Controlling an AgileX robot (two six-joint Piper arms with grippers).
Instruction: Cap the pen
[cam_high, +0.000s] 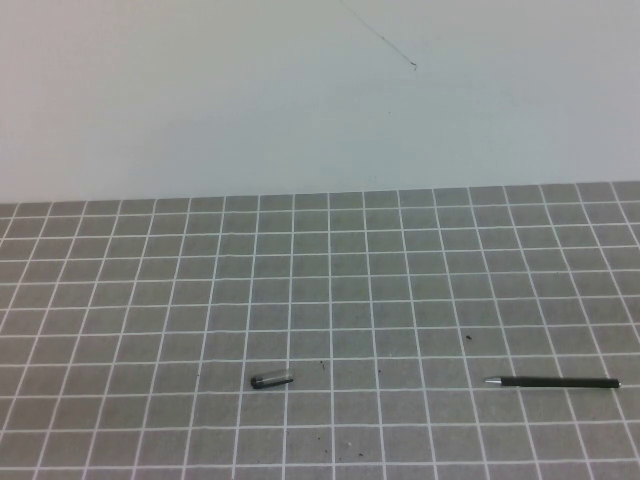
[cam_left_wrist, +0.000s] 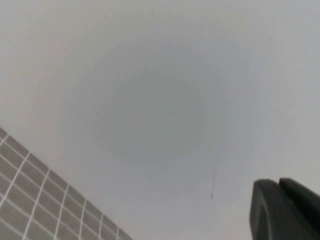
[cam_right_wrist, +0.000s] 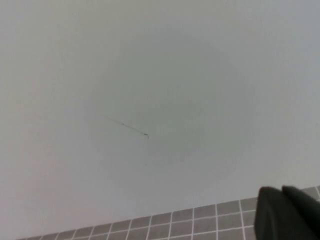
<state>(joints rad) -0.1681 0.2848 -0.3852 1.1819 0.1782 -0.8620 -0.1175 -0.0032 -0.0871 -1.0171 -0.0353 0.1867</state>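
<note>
High view: a thin straight black pen (cam_high: 553, 382) with a small silver tip is seen lying flat on the grey white-gridded mat (cam_high: 120, 300) at about 4 o'clock, tip pointed to 9 o'clock. A short stubby dark cap (cam_high: 271, 380) is seen at about 6 o'clock, well apart from the pen. No arms are shown.

Left wrist view: the left gripper (cam_left_wrist: 286, 210) is seen raised off the mat, facing the pale wall (cam_left_wrist: 150, 100), fingers pressed together, nothing held.

Right wrist view: the right gripper (cam_right_wrist: 287, 215) is likewise seen raised, fingers together, empty.

Shut right gripper (cam_right_wrist: 287, 212) before wall (cam_right_wrist: 150, 75)
</note>
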